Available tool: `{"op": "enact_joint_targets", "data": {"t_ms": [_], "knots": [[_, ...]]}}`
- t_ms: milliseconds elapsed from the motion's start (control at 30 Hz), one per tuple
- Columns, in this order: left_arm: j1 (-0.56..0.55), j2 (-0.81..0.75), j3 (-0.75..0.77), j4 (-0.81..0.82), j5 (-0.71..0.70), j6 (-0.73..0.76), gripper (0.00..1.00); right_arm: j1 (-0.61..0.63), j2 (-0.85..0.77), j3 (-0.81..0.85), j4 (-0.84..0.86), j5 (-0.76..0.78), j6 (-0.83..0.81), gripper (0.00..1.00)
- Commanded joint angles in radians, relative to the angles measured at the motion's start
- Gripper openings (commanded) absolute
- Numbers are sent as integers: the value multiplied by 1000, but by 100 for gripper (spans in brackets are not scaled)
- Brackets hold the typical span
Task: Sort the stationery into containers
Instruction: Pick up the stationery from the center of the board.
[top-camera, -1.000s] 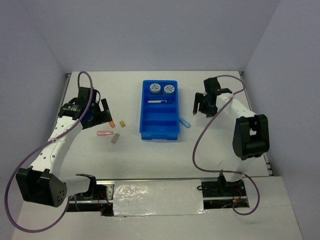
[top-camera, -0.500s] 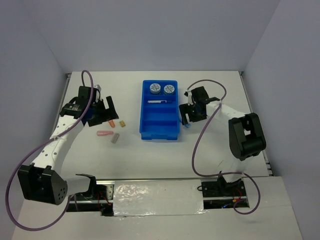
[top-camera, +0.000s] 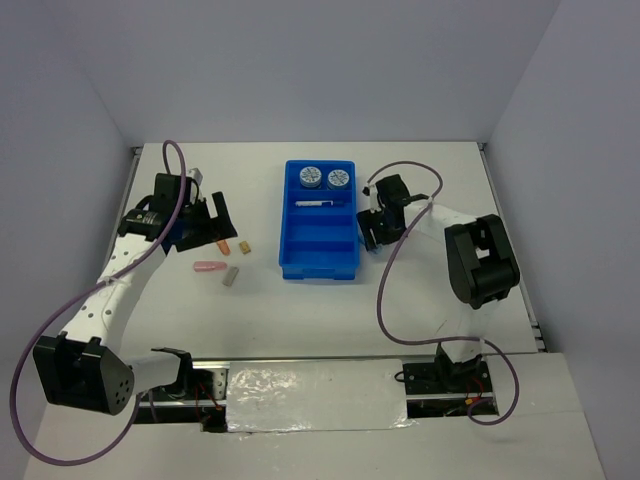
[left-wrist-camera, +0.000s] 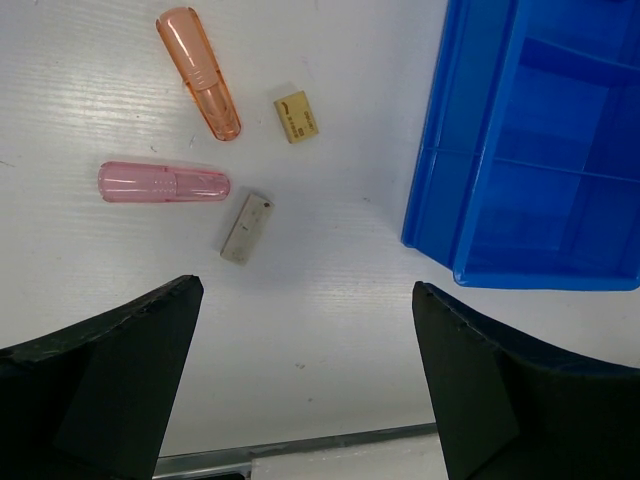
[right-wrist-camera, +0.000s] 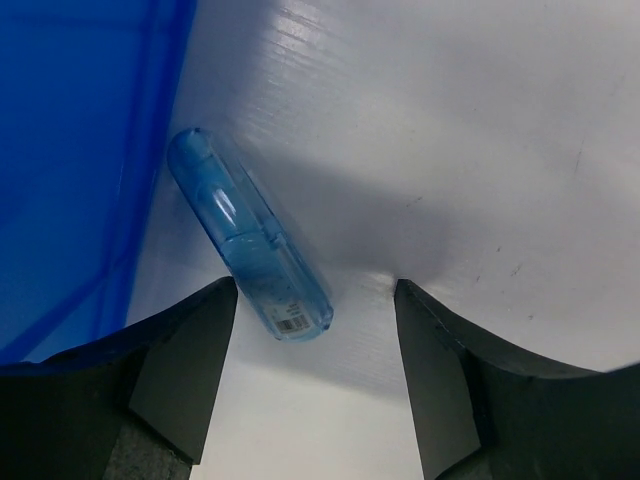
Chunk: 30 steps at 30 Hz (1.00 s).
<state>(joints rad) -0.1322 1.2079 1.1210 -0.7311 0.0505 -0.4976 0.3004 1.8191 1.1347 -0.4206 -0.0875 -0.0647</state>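
Observation:
The bright blue tray (top-camera: 320, 262) holds two blue-grey rolls (top-camera: 310, 177) (top-camera: 338, 179) in its far compartment and the white pen (top-camera: 315, 203) in the one in front of them. My left gripper (top-camera: 218, 226) is open and empty, above the table just left of the orange bar (left-wrist-camera: 198, 72), tan bar (left-wrist-camera: 295, 116), pink bar (left-wrist-camera: 163, 182) and grey bar (left-wrist-camera: 246, 227). My right gripper (right-wrist-camera: 315, 350) is open and low at the tray's right side. One end of the light-blue bar (right-wrist-camera: 250, 240) lies between its fingers, close to the left one.
The tray's two near compartments (left-wrist-camera: 540, 150) hold nothing. The tray wall (right-wrist-camera: 80, 150) stands right beside the light-blue bar. A metal rail (left-wrist-camera: 300, 455) runs along the table's near edge. White walls close the table on three sides.
My right gripper has moved slightly left toward the tray and come down over the light-blue bar. My left gripper has shifted slightly right, toward the bars.

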Motion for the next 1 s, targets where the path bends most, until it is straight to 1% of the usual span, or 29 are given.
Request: {"op": "enact_joint_targets", "data": {"t_ms": [0,67,100,167,200,267,300,367,400,433,533,567,600,633,733,800,833,900,933,967], "knots": [[5,-18,-4,29,11,25,99,25,35,54,28,18,-26,71],[5,-16,-7,29,8,25,99,25,52,72,8,26,-24,65],[5,-15,-9,30,8,25,99,26,69,77,5,29,-21,57],[5,-16,-13,32,0,25,99,28,72,86,5,60,-7,53],[5,-16,-13,30,-3,22,99,26,83,105,-1,78,3,47],[5,-13,-9,22,-18,18,99,17,107,141,-56,115,28,39],[5,-10,-6,19,-27,16,99,13,124,155,-69,118,34,31],[5,-8,3,7,-43,5,99,6,131,172,-86,141,58,29],[6,-7,6,4,-46,4,99,-6,131,175,-90,143,63,22],[6,-7,11,-4,-46,2,99,-15,128,171,-93,141,118,20],[8,-13,10,-10,-75,-5,99,-49,56,116,-55,135,210,19],[9,-21,7,-8,-80,-9,99,-50,-20,68,-26,99,215,19],[9,-25,2,-7,-84,-12,99,-43,-65,50,30,92,218,19],[11,-34,-1,-4,-87,-13,99,-37,-142,36,49,59,215,20],[14,-42,-12,1,-104,-31,99,-35,-248,55,80,-6,181,20],[19,-42,-18,-1,-120,-48,99,-21,-285,72,95,-35,138,20],[25,-41,-20,-5,-123,-64,99,-12,-314,86,100,-93,114,21],[32,-41,-24,-4,-112,-70,99,28,-316,108,99,-188,1,22],[34,-41,-24,-2,-107,-71,99,48,-299,156,79,-217,-41,22],[34,-39,-24,1,-103,-70,99,66,-272,202,-19,-248,-120,23]]}}
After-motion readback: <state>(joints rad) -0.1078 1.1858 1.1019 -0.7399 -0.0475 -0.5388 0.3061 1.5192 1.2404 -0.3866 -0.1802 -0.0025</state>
